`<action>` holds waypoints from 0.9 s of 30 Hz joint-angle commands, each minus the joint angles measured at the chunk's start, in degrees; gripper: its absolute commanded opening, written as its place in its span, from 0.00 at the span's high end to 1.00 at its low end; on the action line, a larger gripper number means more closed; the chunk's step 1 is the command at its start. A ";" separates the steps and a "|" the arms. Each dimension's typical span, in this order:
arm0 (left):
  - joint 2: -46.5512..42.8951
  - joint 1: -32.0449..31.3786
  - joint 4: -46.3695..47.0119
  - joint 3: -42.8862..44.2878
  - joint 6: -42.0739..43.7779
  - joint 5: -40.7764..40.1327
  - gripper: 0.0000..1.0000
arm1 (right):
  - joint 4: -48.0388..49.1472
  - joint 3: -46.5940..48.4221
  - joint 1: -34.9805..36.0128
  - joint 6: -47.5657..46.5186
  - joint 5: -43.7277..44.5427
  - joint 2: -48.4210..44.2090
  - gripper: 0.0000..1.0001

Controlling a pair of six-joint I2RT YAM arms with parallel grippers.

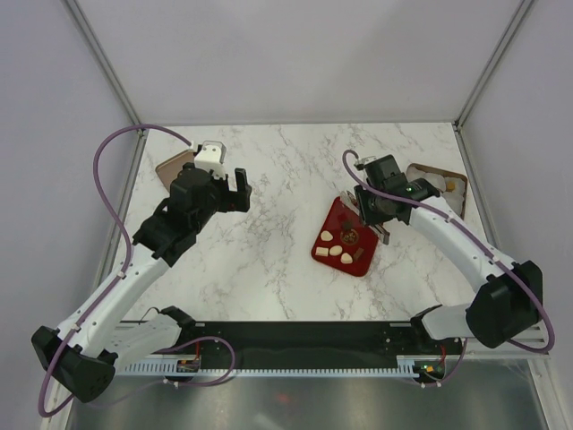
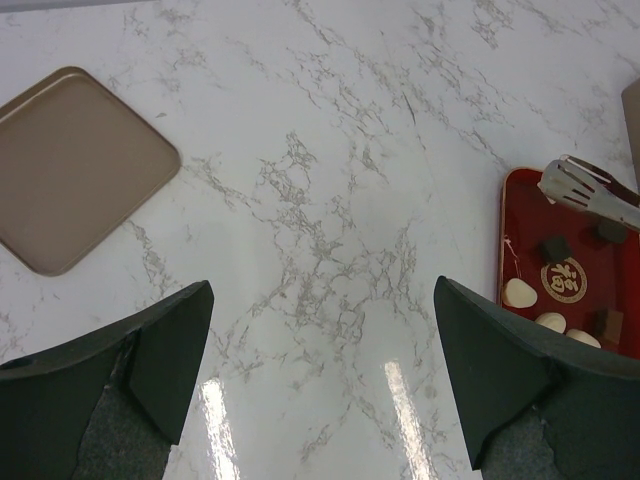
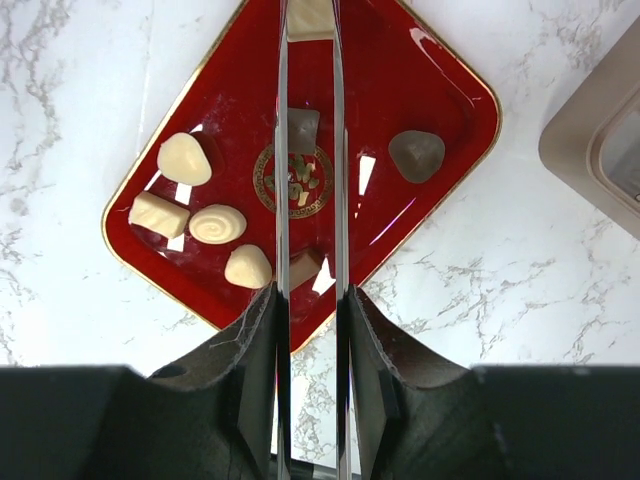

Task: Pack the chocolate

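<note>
The red tray (image 3: 440, 80) holds the chocolate: a cream heart (image 3: 184, 159), a cream block (image 3: 158, 214), a cream swirl (image 3: 218, 224), a dark square (image 3: 302, 130) and a dark heart (image 3: 416, 154). My right gripper (image 3: 310, 292) is shut on metal tongs (image 3: 282, 150) whose two blades reach out over the tray. A cream piece (image 3: 310, 18) sits between the blades at the top edge; whether it is pinched I cannot tell. My left gripper (image 2: 320, 370) hangs open over bare marble, left of the tray (image 2: 512, 215). From above, the right gripper (image 1: 380, 213) is over the tray (image 1: 328, 235).
A flat tan lid (image 2: 75, 165) lies at the table's back left (image 1: 175, 166). A brown box (image 1: 445, 185) stands at the back right, just beyond the right arm, and its corner (image 3: 600, 140) shows beside the tray. Marble table (image 1: 286, 179) between the arms.
</note>
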 commanded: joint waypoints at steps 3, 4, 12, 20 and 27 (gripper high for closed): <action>-0.06 0.44 1.06 1.35 0.48 -1.10 0.00 | -2.33 6.22 -0.12 0.96 0.34 -2.60 0.67; -0.15 0.44 1.06 1.35 0.48 -1.01 0.00 | -2.60 6.66 -0.12 1.14 1.30 -2.61 0.67; -0.06 0.44 1.06 1.26 0.48 -1.10 0.00 | -5.32 12.55 -3.98 1.58 5.26 -1.20 0.68; -0.68 0.44 1.06 1.35 0.21 -0.13 0.00 | -6.21 15.54 -18.04 2.10 10.70 -0.15 0.69; -0.68 0.44 1.06 1.53 0.21 0.66 0.00 | -4.28 15.45 -26.38 3.60 14.41 3.80 0.69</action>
